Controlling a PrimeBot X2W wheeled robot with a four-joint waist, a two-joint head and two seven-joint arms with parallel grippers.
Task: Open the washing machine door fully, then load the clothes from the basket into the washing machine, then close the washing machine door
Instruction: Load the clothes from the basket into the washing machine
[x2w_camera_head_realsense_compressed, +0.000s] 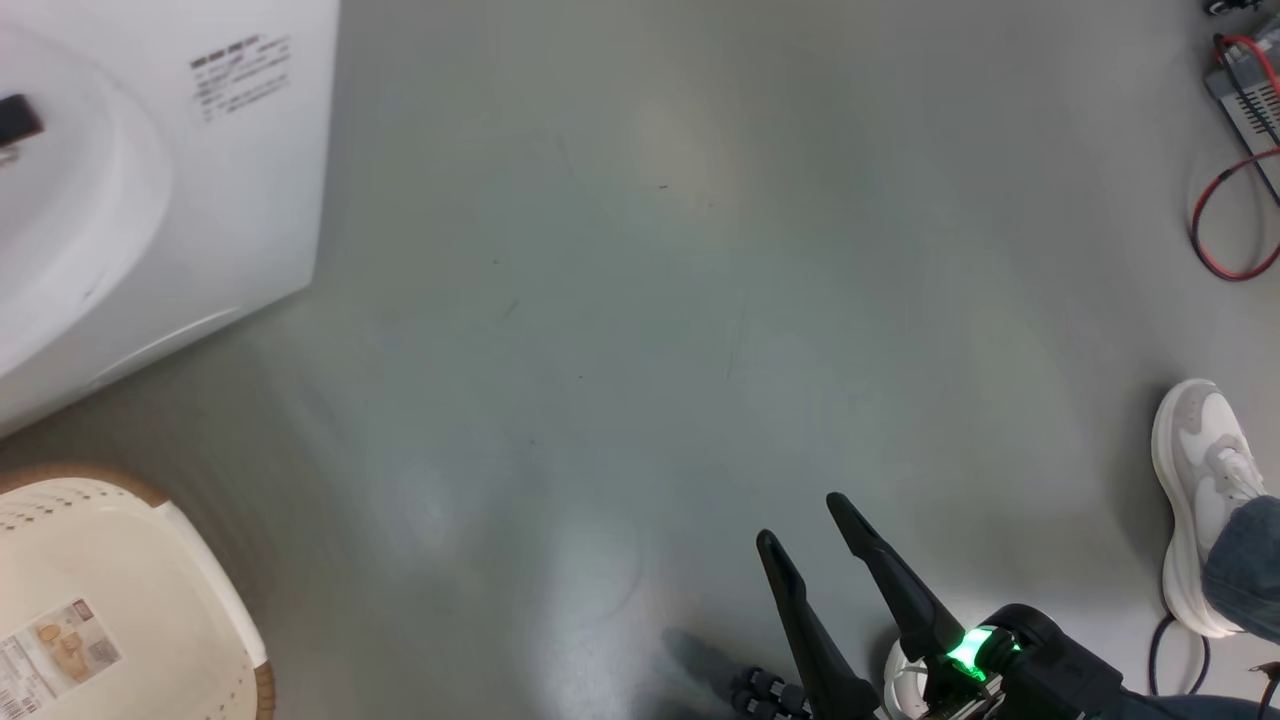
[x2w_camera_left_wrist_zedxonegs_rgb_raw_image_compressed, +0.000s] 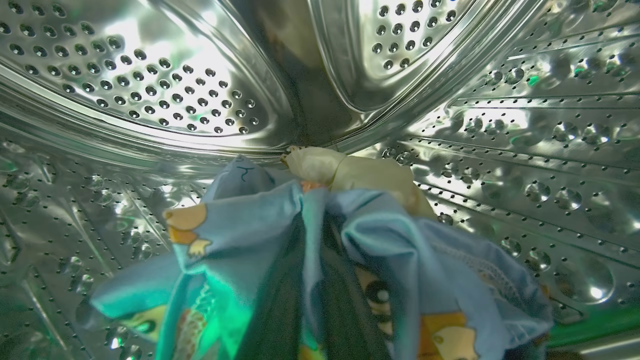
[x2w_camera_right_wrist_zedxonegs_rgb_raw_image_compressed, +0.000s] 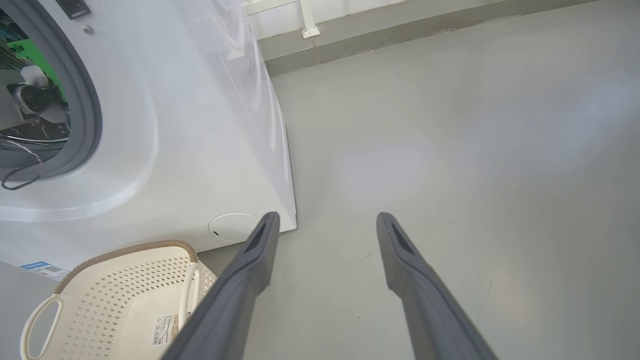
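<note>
In the left wrist view I look into the washing machine's perforated steel drum (x2w_camera_left_wrist_zedxonegs_rgb_raw_image_compressed: 165, 90). The clothes (x2w_camera_left_wrist_zedxonegs_rgb_raw_image_compressed: 260, 235), light blue with orange-brown figures plus a cream piece (x2w_camera_left_wrist_zedxonegs_rgb_raw_image_compressed: 350, 172), hang bunched around my left gripper (x2w_camera_left_wrist_zedxonegs_rgb_raw_image_compressed: 320, 240), which is shut on them low in the drum; its dark fingers are mostly buried in fabric. The white washing machine (x2w_camera_head_realsense_compressed: 150, 220) (x2w_camera_right_wrist_zedxonegs_rgb_raw_image_compressed: 200, 150) has its grey gasket (x2w_camera_right_wrist_zedxonegs_rgb_raw_image_compressed: 85, 100) uncovered. Its door is out of view. The cream basket (x2w_camera_head_realsense_compressed: 120, 560) (x2w_camera_right_wrist_zedxonegs_rgb_raw_image_compressed: 125, 248) stands on the floor before it with only its label inside. My right gripper (x2w_camera_head_realsense_compressed: 802, 520) (x2w_camera_right_wrist_zedxonegs_rgb_raw_image_compressed: 327, 217) hangs open over bare floor.
A person's white shoe (x2w_camera_head_realsense_compressed: 1205, 500) and jeans leg stand at the right, close to my right arm. A grey box with red cables (x2w_camera_head_realsense_compressed: 1240, 200) lies at the far right. A wall skirting (x2w_camera_right_wrist_zedxonegs_rgb_raw_image_compressed: 400, 30) runs behind the machine. Grey floor spreads between machine and shoe.
</note>
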